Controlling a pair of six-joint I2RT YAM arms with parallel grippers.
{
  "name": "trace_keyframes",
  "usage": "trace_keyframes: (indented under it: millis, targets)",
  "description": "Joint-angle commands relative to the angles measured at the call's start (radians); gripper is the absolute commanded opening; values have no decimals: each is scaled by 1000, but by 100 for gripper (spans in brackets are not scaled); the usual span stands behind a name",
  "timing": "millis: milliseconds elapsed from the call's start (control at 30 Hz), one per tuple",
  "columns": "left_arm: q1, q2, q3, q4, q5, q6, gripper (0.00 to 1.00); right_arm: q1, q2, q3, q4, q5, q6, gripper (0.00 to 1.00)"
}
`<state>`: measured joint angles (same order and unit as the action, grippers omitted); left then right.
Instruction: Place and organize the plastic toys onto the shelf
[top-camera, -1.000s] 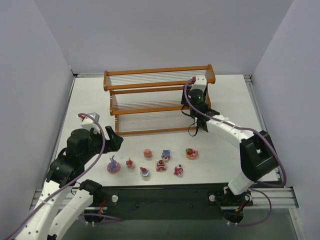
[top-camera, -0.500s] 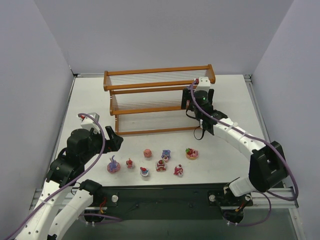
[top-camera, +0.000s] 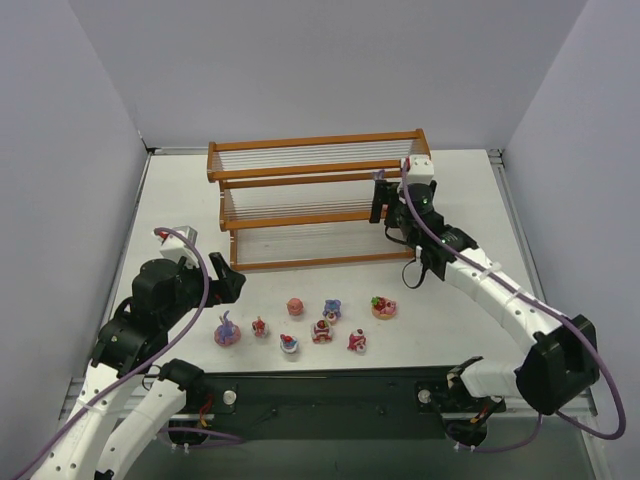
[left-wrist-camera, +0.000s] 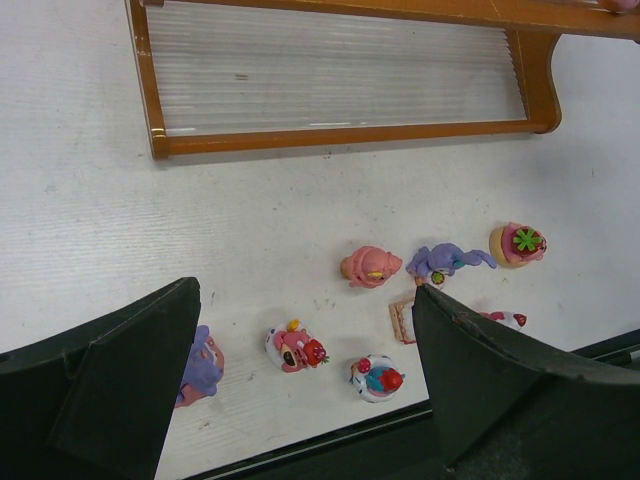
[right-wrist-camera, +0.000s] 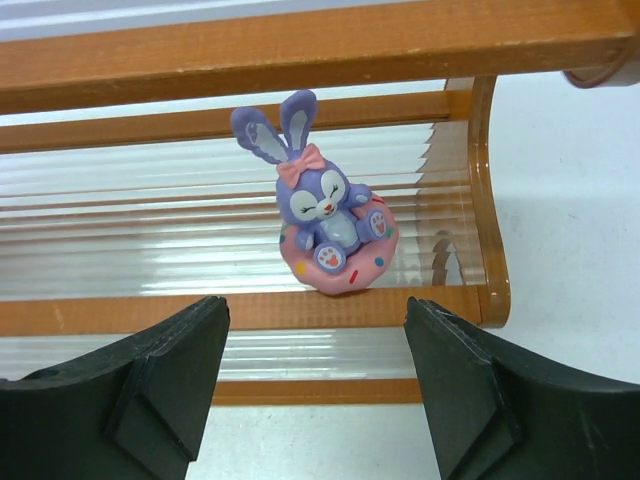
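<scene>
The job is only just getting going: one purple bunny on its pink ring is sitting upright on what is looking like the middle tier of the shelf, close to its right end. Eight other toys are lying in a loose cluster on the desk in front of the shelf, well apart from it and waiting to be carried up. The right tool is hanging released just in front of that bunny, its fingers spread to either side and touching nothing, with the right arm reaching far out across the desk toward the shelf's right end. The left tool is hovering wide open above the left part of the cluster, gripping nothing, its arm crooked close to its base.
</scene>
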<state>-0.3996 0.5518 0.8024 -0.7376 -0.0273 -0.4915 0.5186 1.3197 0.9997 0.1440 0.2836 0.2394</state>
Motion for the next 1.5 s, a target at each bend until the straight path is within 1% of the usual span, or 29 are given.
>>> trace_keyframes:
  millis: [0,67,100,167,200,233,267,300,333,400,433,467,533,567,633,767,867,900,1100,1200,1300,1467]
  targets:
    - [-1,-7,1,30,-14,-7,97,12,-146,-16,-92,-142,55,73]
    - [-1,-7,3,29,-16,-7,97,23,-215,-30,-183,-194,75,73]
    - [-1,-7,0,30,-14,-7,97,49,-237,-50,-214,-214,98,73]
    - [-1,-6,-2,33,-11,-5,97,93,-290,-76,-282,-204,119,74]
    - [-1,-3,-3,33,-10,-4,97,163,-306,-110,-294,-189,147,75]
    - [1,3,-3,35,-5,-2,97,197,-330,-124,-320,-140,162,76]
    - [1,7,-5,34,-3,1,97,240,-339,-140,-326,-124,179,77]
    - [-1,10,0,32,-2,1,97,314,-346,-157,-330,-95,198,77]
    - [-1,16,0,30,-3,1,97,357,-358,-197,-330,-39,240,79]
    - [-1,19,1,26,-3,1,97,432,-367,-232,-325,53,264,80]
    - [-1,16,0,27,-3,1,97,501,-372,-272,-316,104,308,81]
    - [-1,13,-2,29,-2,1,97,520,-366,-288,-304,136,326,81]
    - [-1,4,-5,30,-2,1,97,570,-338,-326,-240,135,374,81]
    - [-1,2,-5,35,-2,1,97,593,-321,-349,-222,164,399,81]
    - [-1,-3,-5,34,-5,1,97,621,-260,-349,-218,212,428,81]
    - [-1,-6,-5,35,-2,2,98,655,-177,-360,-152,198,477,80]
    - [-1,-9,-5,33,-3,2,97,659,-113,-362,-97,212,521,77]
    - [-1,-9,-5,35,-3,2,97,661,-79,-368,-74,222,541,73]
    - [-2,-9,-5,38,3,5,97,669,24,-391,25,230,564,63]
    - [-1,-7,-5,38,6,7,97,675,70,-391,61,256,572,59]
    - [-1,-9,-6,38,6,7,97,692,98,-403,109,316,581,56]
    - [-1,-1,-6,41,10,8,97,709,119,-431,164,388,618,53]
